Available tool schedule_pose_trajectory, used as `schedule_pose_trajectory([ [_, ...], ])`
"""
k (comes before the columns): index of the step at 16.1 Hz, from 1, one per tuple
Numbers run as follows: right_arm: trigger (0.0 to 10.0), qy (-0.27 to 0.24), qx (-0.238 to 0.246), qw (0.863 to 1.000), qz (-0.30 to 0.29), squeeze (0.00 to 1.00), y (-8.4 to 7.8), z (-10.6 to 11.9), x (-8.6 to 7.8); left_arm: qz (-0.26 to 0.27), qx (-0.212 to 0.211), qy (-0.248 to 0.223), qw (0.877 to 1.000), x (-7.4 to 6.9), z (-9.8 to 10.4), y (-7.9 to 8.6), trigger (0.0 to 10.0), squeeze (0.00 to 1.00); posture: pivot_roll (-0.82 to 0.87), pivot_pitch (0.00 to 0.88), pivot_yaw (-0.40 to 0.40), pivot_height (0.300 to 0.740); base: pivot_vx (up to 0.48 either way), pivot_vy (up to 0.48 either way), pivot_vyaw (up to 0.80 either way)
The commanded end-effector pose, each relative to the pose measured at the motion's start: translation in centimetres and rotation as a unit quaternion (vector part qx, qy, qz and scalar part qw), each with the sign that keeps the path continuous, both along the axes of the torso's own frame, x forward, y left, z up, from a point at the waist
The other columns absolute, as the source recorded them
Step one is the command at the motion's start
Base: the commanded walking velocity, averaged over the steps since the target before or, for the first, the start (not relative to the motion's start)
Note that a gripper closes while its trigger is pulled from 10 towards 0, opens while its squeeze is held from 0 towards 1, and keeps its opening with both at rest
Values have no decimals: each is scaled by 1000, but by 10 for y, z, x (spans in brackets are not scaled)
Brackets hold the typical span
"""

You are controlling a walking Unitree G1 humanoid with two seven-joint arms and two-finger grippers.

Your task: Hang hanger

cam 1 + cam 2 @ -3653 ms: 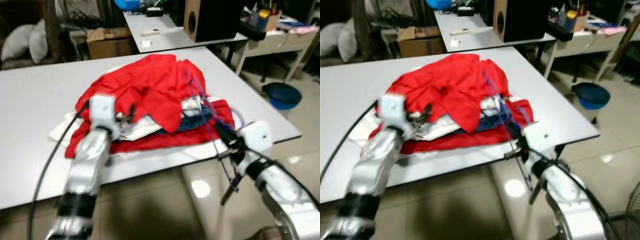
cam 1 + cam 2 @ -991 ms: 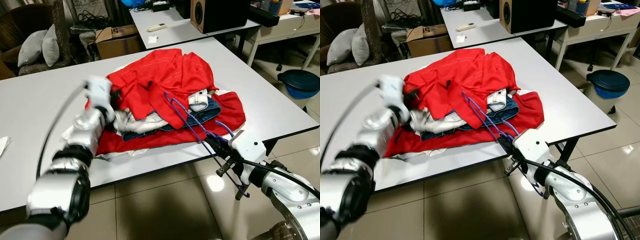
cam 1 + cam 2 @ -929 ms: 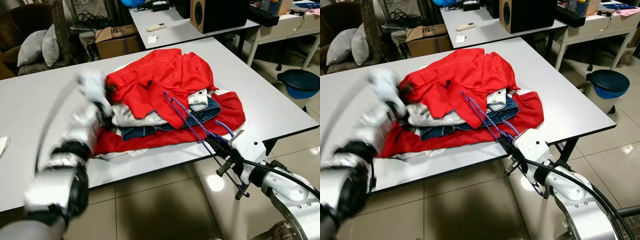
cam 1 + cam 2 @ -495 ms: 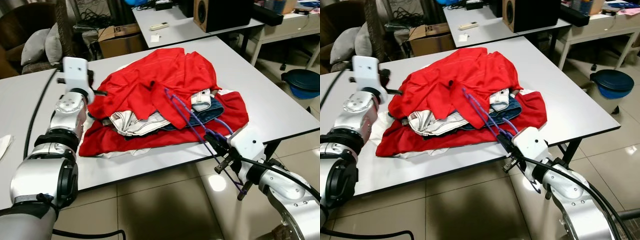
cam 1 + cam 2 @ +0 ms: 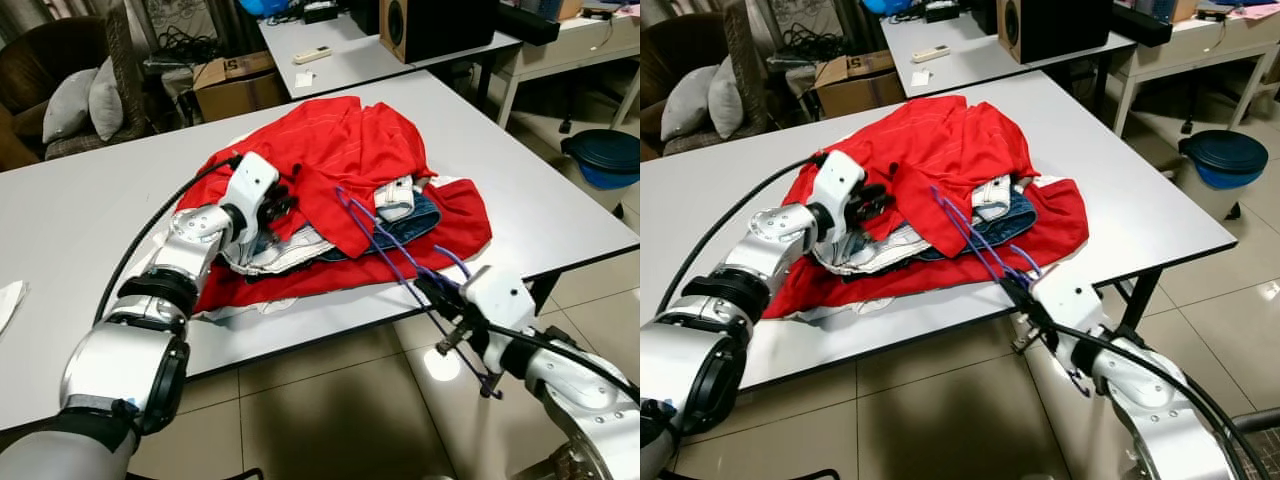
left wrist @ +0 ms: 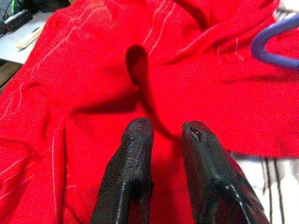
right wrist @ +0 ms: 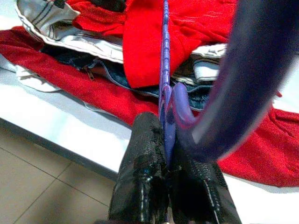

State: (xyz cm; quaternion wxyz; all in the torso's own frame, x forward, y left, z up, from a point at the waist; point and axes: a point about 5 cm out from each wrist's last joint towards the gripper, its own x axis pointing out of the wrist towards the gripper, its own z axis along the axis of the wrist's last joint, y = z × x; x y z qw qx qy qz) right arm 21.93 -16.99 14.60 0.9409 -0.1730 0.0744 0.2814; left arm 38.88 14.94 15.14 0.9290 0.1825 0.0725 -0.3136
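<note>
White and wide, the table [image 5: 70, 220] carries a heap of clothes near its front edge; behind it stand a second table [image 5: 350, 60] with a black speaker [image 5: 440, 25], a cardboard box [image 5: 235, 80] and a dark armchair with grey cushions [image 5: 85, 100]; a blue bin [image 5: 603, 155] sits on the tiled floor at the right. On top of the heap lies a red shirt [image 5: 340, 150]; under it show a pale striped garment [image 5: 275, 255] and blue jeans [image 5: 420, 215], with more red cloth at the bottom.

A purple hanger [image 5: 385, 240] slants from the top of the heap down past the table's front edge; the right gripper [image 7: 168, 172], just off that edge, has its two black fingers pinched tight on the hanger's thin wires, with the hanger's hook curving close before the wrist camera.

Over the heap's left side, the left gripper [image 6: 163, 135] hovers at the red shirt; its fingers stand slightly parted with only a narrow gap between them, and they hold nothing.
</note>
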Motion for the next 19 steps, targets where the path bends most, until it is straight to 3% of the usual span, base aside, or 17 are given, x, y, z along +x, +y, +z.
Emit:
schedule_pose_trajectory([
  [1,10000,-16,-2,1000,4,0,0,8,-1,15,23,-1,1000,2,3,9,10000,1000,-205,0,207,740,0,0,0],
  [4,10000,-14,-6,1000,4,0,-1,7,-2,65,53,-26,996,5,4,15,10000,1000,-212,0,209,740,0,0,0],
  [5,10000,-13,-6,1000,6,0,-1,7,-4,96,54,-34,993,6,5,24,10000,435,-218,0,208,740,0,0,0],
  [6,10000,-11,-7,1000,7,0,0,7,-4,106,60,-36,992,6,5,28,10000,0,-217,0,203,740,0,0,0],
  [8,10000,-7,-8,1000,14,0,0,6,-5,117,59,-19,991,2,-3,37,10000,0,-206,0,187,740,0,0,0],
  [10,10000,-5,-9,1000,20,0,0,6,-2,93,56,23,994,-6,-21,36,10000,0,-192,0,174,740,0,0,0],
  [11,10000,-5,-9,1000,23,0,0,5,0,104,30,40,993,-8,-28,33,9216,0,-185,0,166,740,0,0,0],
  [12,10000,-5,-10,1000,25,0,1,5,1,117,37,41,992,-9,-33,33,3137,0,-182,0,162,740,0,0,0],
  [14,10000,-6,-9,1000,28,0,2,6,2,147,40,34,988,-8,-33,34,314,0,-181,0,161,740,0,0,0],
  [19,10000,-6,-10,1000,25,0,1,5,0,149,20,5,989,-3,-21,33,0,0,-197,0,176,740,0,0,0],
])
